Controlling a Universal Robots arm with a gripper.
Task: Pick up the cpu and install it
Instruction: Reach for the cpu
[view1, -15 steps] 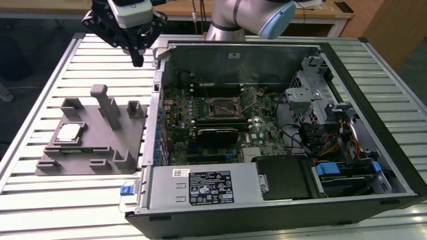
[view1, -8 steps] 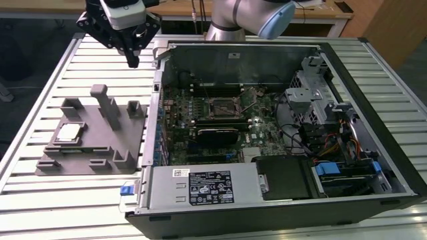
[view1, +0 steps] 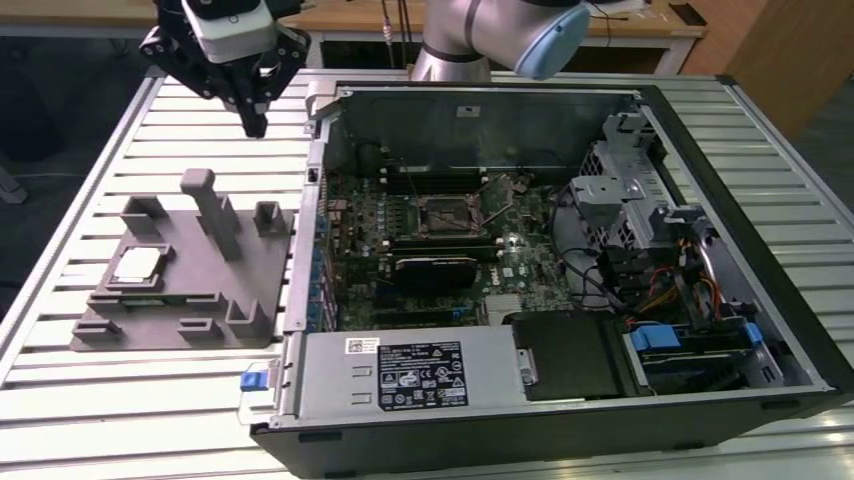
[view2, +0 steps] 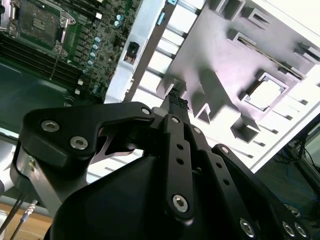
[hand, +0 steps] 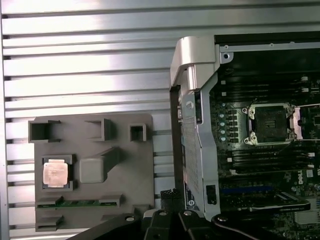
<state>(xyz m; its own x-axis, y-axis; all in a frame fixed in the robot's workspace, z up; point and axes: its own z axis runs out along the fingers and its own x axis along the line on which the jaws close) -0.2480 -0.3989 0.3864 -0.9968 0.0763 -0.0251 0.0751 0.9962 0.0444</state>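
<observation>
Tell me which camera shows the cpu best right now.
The first wrist view: it looks straight down on the cpu, with its whole pale square top visible in a recess of the grey fixture. The exterior view shows the cpu at a slant and farther off. The second wrist view catches it obliquely.

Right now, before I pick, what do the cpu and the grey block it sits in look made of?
The cpu: likely a metal top, pale silver, catching the light. The fixture: probably plastic, matte uniform grey, no shine.
</observation>
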